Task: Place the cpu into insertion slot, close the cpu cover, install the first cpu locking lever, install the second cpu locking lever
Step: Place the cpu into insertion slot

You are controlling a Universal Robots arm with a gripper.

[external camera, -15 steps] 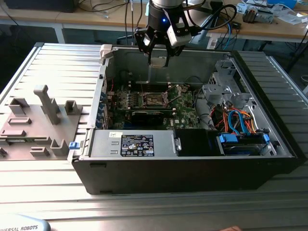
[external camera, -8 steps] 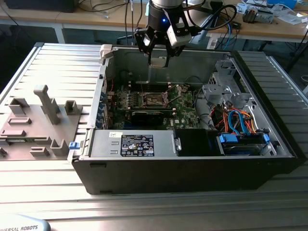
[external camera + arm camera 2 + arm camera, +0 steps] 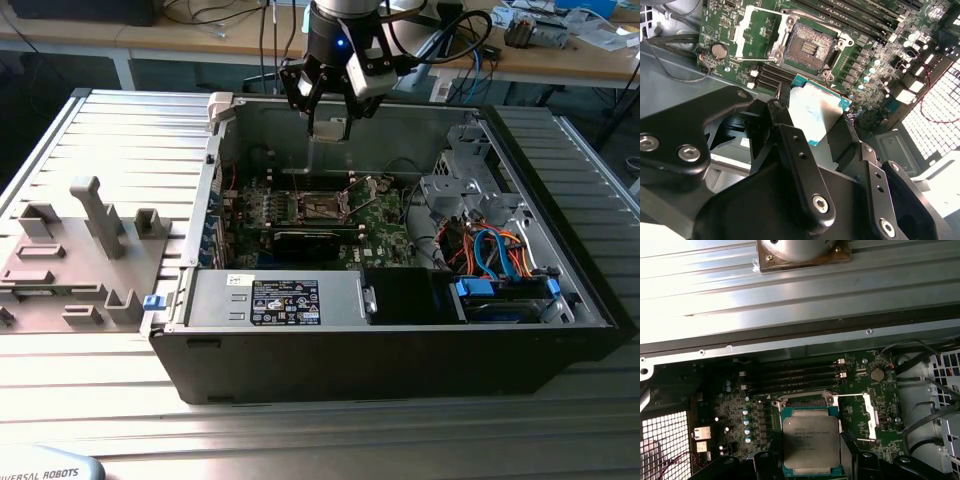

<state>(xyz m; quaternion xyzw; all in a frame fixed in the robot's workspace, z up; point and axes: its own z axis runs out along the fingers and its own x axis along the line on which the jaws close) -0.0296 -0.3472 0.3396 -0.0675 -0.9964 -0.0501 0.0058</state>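
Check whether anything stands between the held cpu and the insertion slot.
Nothing visible does. The gripper holds the cpu above the motherboard; in the second wrist view the insertion slot lies bare, with the cpu cover swung open to one side of it.

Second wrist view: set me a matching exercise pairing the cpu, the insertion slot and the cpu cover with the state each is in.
Things:
1. cpu
2. insertion slot
3. cpu cover

States:
A. swung open, lying beside the insertion slot
B. gripped between the fingers
C. uncovered and empty

Pairs: 1-B, 2-C, 3-A
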